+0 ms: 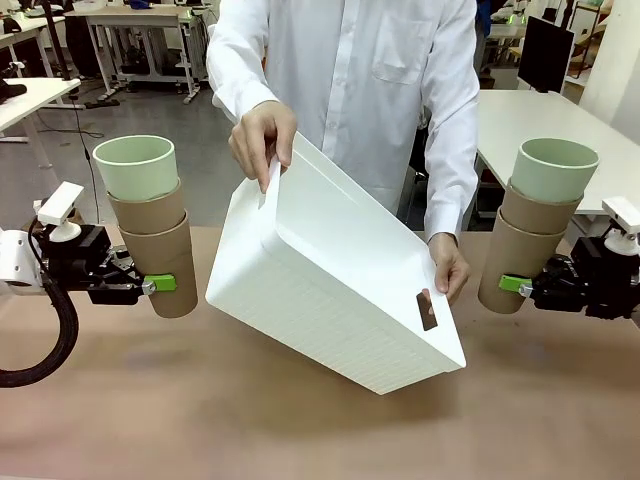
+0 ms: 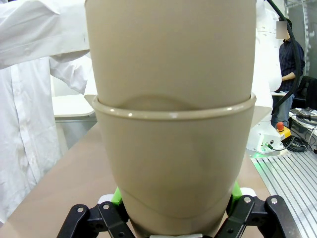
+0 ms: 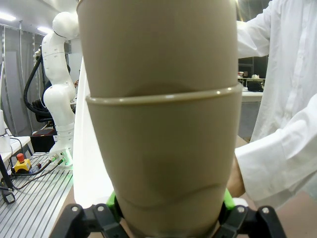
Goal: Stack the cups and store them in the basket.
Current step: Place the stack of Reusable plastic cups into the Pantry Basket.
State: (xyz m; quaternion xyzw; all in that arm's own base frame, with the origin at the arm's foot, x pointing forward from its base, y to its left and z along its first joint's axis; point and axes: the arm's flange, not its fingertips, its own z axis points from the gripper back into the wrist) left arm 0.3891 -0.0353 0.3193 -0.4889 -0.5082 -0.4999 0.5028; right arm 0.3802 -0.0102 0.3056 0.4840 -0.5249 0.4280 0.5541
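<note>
A: Over the brown counter, a person tilts the basket, dead centre.

B: Our left gripper grips the left stack at nine o'clock, our right gripper the right stack at three. Next, we lower both inside.

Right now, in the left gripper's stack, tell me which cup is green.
The topmost cup is pale mint; the middle cup and the bottom cup under it are grey-brown.
</note>
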